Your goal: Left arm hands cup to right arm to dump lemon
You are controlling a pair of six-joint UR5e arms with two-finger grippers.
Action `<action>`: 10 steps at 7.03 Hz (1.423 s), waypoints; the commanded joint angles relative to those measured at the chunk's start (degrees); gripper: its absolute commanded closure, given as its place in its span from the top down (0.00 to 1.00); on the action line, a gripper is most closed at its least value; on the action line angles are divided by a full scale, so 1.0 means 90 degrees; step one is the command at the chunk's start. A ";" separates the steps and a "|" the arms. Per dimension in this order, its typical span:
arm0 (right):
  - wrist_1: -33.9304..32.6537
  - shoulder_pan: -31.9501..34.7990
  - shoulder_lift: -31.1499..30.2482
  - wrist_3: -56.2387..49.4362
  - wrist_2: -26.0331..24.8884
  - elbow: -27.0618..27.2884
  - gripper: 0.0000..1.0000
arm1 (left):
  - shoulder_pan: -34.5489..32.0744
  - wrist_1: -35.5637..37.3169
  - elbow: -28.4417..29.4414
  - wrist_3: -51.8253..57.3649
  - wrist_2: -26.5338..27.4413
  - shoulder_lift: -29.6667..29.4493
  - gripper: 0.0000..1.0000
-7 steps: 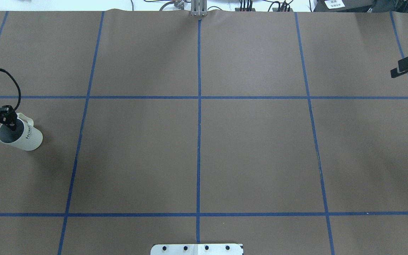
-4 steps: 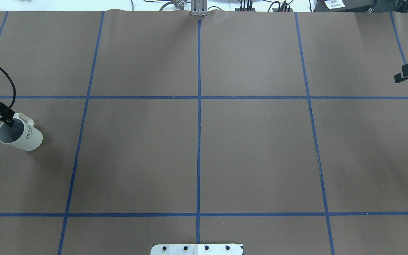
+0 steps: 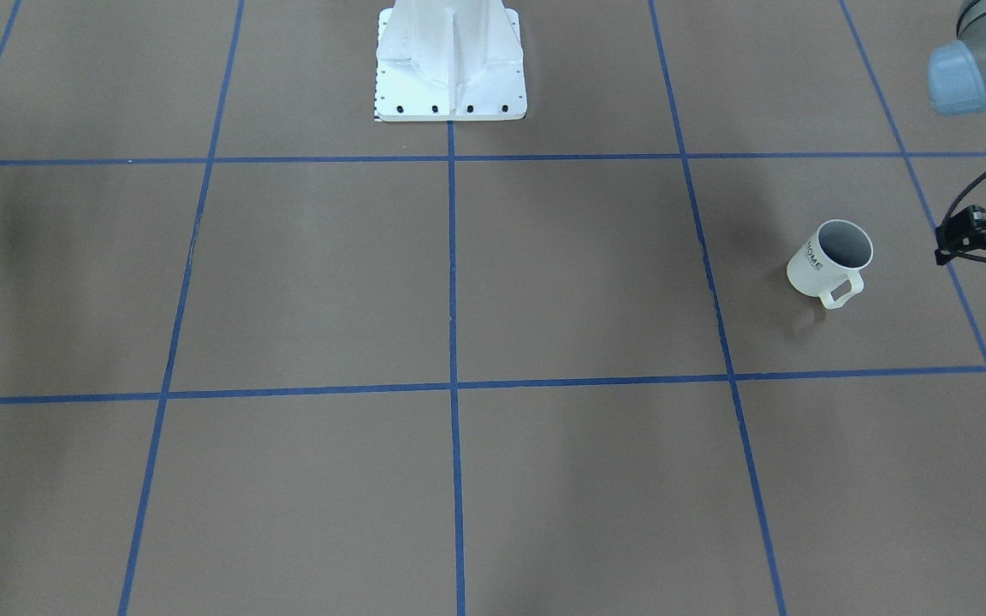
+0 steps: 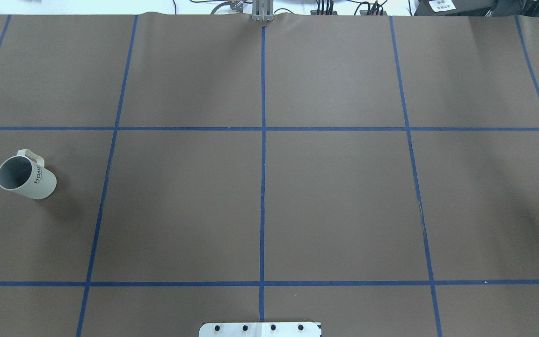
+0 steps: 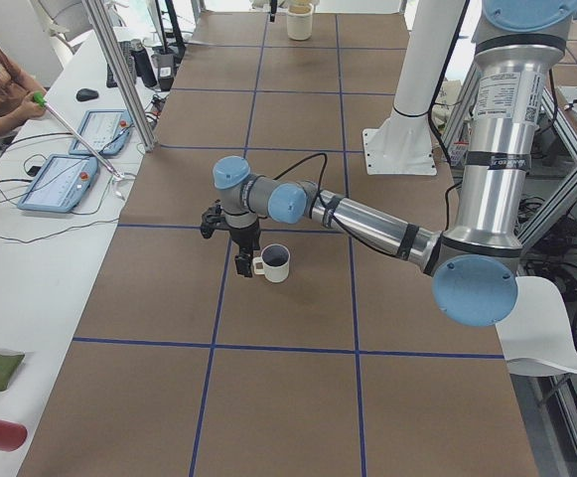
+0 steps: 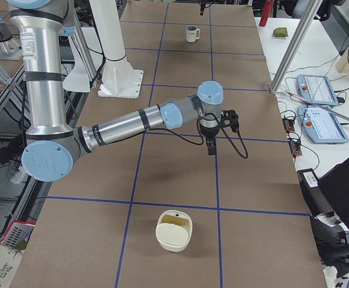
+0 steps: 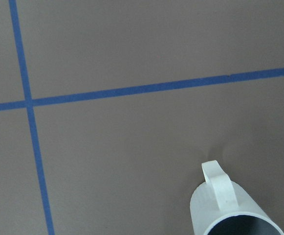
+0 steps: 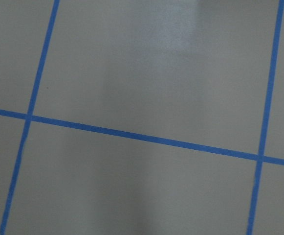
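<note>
Overhead exterior view: the small cream-white mug (image 4: 27, 176) lettered HOME stands upright and free at the left end of the brown worktop (image 4: 335, 196), the left jaws near its outer side, the right jaws well apart, both pairs' opening impossible to tell.

Table (image 4: 335, 201): brown, gridded with blue tape (image 4: 262, 140).
Cup (image 4: 26, 175): upright near the left end.
Base plate (image 3: 450, 85): white, mid robot-side edge.
Container (image 6: 174, 231): cream, near the right end.
</note>
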 commanded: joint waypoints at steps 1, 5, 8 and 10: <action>-0.0559 0.0686 -0.0343 -0.1302 0.0058 -0.0093 1.00 | -0.0946 0.0036 0.0220 0.1180 -0.0087 -0.0004 1.00; -0.0432 0.0865 -0.1058 -0.1422 0.0303 -0.0044 1.00 | -0.1204 -0.0574 0.0424 0.0393 -0.0068 0.0405 1.00; -0.0442 0.0865 -0.1070 -0.1373 0.0284 -0.0325 1.00 | -0.1214 -0.1166 0.0914 0.0373 -0.0098 0.0611 1.00; -0.0432 0.0865 -0.1060 -0.1393 0.0284 -0.0405 1.00 | -0.1253 -0.1262 0.0875 0.0412 -0.0146 0.0951 1.00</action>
